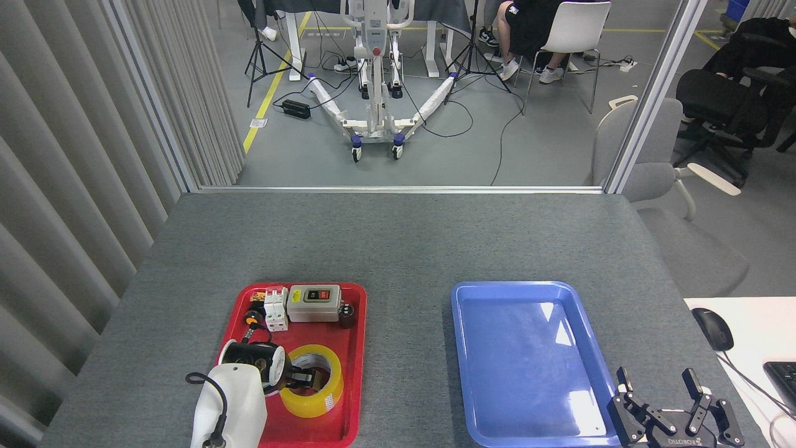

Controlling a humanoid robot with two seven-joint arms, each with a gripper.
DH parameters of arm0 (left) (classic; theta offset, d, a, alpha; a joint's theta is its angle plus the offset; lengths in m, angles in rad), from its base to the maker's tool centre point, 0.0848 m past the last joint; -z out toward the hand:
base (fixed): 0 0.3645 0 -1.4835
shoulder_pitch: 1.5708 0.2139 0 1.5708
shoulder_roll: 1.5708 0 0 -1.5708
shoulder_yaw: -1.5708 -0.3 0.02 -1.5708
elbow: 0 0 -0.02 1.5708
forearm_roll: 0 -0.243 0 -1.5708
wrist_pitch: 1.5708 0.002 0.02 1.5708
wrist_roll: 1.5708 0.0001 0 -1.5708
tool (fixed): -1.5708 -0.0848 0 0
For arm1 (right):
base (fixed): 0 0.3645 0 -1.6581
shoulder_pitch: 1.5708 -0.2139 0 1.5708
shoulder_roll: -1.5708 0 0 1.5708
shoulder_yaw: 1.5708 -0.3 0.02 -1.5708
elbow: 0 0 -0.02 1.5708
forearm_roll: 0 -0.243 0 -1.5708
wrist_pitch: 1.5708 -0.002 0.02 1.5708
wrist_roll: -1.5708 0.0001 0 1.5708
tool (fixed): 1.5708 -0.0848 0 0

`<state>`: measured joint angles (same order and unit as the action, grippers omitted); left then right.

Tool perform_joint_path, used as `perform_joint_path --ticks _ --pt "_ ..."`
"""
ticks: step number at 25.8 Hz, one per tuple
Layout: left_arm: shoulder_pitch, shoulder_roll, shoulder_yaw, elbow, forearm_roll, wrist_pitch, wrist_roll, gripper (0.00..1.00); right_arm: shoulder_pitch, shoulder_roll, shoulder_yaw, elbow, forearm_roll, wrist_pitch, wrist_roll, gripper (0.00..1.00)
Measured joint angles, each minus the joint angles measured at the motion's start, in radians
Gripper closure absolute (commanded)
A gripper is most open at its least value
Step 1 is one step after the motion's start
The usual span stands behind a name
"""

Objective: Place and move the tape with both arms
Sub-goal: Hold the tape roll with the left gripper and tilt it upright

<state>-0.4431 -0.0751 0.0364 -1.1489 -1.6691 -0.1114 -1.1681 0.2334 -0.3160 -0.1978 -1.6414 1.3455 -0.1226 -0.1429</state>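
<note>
In the red tray [354,398] on the left side of the grey table [398,242], near its front edge: the tape [323,389], a yellow translucent roll lying flat with its white printed core facing up. Reaching into that core from the left, the left gripper [303,378], black, behind a white wrist casing [229,404] with a black cable looping over it. One dark finger down inside the hole against the inner wall, the near side of the roll's rim under the gripper body; whether the fingers pinch the wall or merely sit in the hole, cannot tell. Roll flat on the tray floor, not lifted.

At the back of the same tray, in a row: a small orange-yellow button [252,320], a white breaker block [276,308], a grey switch box [314,303] with a red and black label, a small dark part [346,316] at its right end. All well apart from the roll.

To the right, across a strip of bare table: the blue tray [460,348], glossy with reflections of light on its floor.

At the bottom right corner, just beside the blue tray's near corner: the right gripper [664,389], black, marked ROBOTIQ, fingers spread wide and pointing up, holding nothing.

Further right, on a white desk [755,323]: a black mouse [712,328]
</note>
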Motion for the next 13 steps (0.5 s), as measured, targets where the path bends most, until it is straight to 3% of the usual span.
perform_joint_path --ticks 2,4,6,13 --pt "0.000 0.001 -0.001 0.002 -0.005 0.000 0.002 0.18 0.001 0.000 0.001 0.000 0.001 0.000 0.000 0.01" --pt "0.000 0.001 -0.001 0.002 -0.009 0.000 0.010 0.31 0.001 0.001 0.001 0.000 0.004 0.000 0.000 0.01" --pt "0.000 0.003 -0.001 0.003 -0.010 0.000 0.019 0.33 0.000 0.007 0.001 0.000 0.009 0.000 0.000 0.01" --pt "0.001 0.007 -0.001 0.004 -0.005 0.003 0.027 0.91 -0.005 0.019 0.001 0.000 0.014 0.000 0.000 0.01"
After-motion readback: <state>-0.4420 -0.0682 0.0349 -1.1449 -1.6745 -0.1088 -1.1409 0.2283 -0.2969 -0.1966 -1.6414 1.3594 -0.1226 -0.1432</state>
